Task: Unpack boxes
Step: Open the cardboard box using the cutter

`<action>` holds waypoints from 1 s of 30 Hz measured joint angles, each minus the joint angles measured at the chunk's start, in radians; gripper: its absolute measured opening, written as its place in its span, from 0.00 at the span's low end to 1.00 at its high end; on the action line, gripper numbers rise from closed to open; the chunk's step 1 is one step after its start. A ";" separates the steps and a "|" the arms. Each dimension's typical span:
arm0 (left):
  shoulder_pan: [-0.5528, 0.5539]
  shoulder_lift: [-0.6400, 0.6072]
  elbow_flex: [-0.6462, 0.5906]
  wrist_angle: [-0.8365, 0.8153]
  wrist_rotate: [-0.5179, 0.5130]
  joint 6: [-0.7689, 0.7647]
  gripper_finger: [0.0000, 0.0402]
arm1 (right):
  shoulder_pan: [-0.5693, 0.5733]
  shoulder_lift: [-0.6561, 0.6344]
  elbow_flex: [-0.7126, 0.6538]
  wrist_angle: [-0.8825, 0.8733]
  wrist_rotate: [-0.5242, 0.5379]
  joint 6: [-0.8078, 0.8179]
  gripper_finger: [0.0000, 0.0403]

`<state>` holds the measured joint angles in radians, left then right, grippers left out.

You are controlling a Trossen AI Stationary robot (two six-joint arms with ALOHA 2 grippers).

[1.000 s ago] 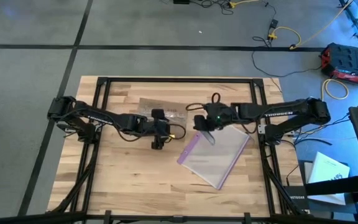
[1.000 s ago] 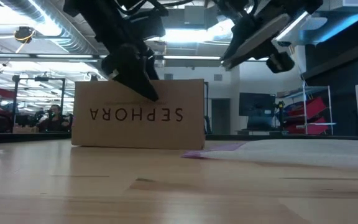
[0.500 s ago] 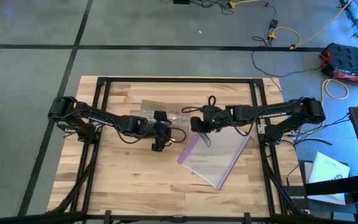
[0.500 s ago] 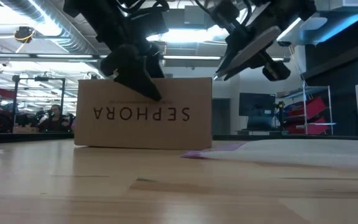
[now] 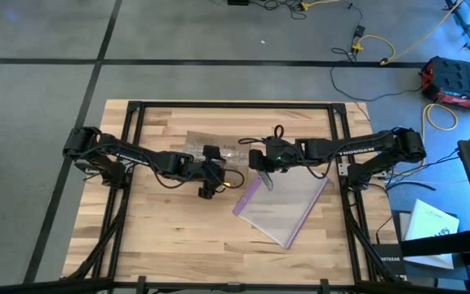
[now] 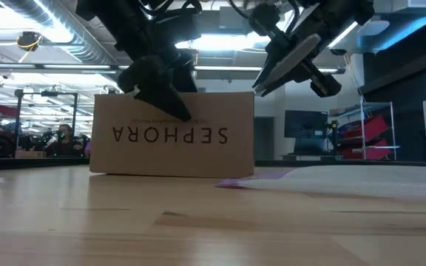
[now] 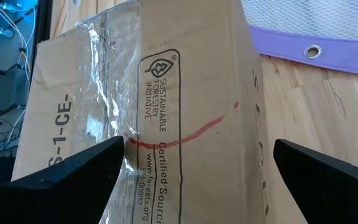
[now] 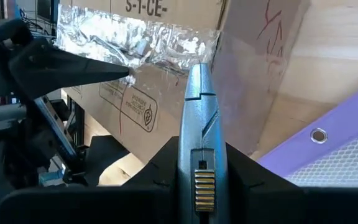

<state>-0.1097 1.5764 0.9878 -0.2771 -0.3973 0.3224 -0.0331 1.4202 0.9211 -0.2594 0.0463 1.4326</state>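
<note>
Brown cardboard box at mid-table, far side, left gripper reaching in low from the left, fingers spread wide over the box's near edge, right gripper stretched in from the right, clamped on a grey knife tool, blade tip in the air just right of the box, clear bag lying nearer, right.

obstacles: box, bag beside it, both arms above | free: table front-left bare

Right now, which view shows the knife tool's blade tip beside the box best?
The right wrist view: the knife tool, clamped in the right gripper, points at the taped seam of the box. The low view shows it raised beside the box; the high view shows it small; the left wrist view misses it.
</note>
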 joint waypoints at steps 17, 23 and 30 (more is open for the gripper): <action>0.001 0.000 0.000 0.003 -0.002 0.001 1.00 | -0.022 0.005 0.000 -0.020 -0.005 0.000 0.13; 0.001 0.000 0.000 0.005 -0.003 0.000 1.00 | -0.048 0.005 0.000 -0.020 -0.014 -0.003 0.13; 0.001 0.000 0.000 0.006 -0.004 -0.008 1.00 | -0.046 0.005 0.000 -0.017 -0.044 -0.014 0.13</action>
<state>-0.1086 1.5764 0.9882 -0.2714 -0.4011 0.3143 -0.0795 1.4250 0.9211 -0.2764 0.0027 1.4186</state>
